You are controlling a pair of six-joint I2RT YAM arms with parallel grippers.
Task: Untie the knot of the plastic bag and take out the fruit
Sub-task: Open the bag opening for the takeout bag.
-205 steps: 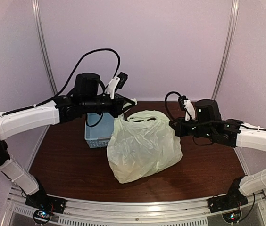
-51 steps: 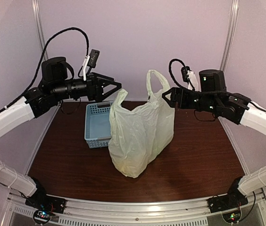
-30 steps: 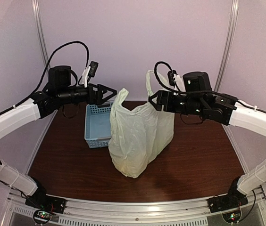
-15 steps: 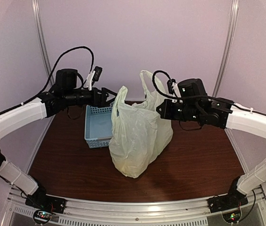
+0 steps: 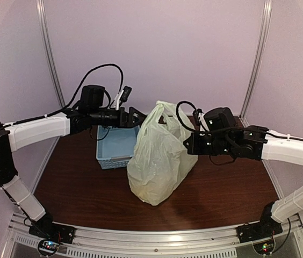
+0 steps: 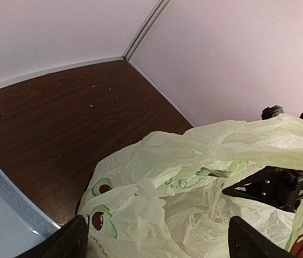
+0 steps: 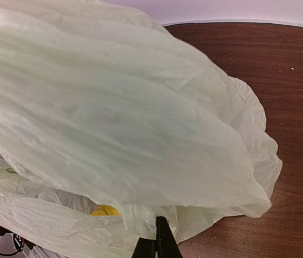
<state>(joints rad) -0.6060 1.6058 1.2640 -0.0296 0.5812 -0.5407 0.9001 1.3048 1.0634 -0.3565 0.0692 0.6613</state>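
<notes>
Starting at my left, the left gripper [image 5: 138, 116] hangs in the air at the bag's 11 o'clock, close against its upper edge. On its wrist camera I see both fingers [image 6: 70, 243] at the bottom corners of the frame. They are spread wide, with crumpled film lying between and below them, and they clamp on nothing.

Under that arm the light blue basket [image 5: 113, 146] sits on the dark wooden table [image 5: 71, 177] at the bag's 9 o'clock. I cannot tell whether it touches the bag or is only just beside it.

The plastic bag [image 5: 159, 156] stands upright near the middle of the table, pale yellow-green and crinkled. Its bottom rests on the wood and its top rises to a peak at 12 o'clock. The left wrist view shows dark red round marks [image 6: 99, 220] printed on it.

On the right wrist camera I make out one yellow fruit [image 7: 104, 210] inside the bag, low in the frame at about 7 o'clock. The film hides whatever else is in there.

The right gripper [image 5: 188, 144] is pressed against the bag's 3 o'clock side, off the table. Its fingers [image 7: 159, 244] are drawn together to a thin point with a fold of the bag's film pinched at their tips
</notes>
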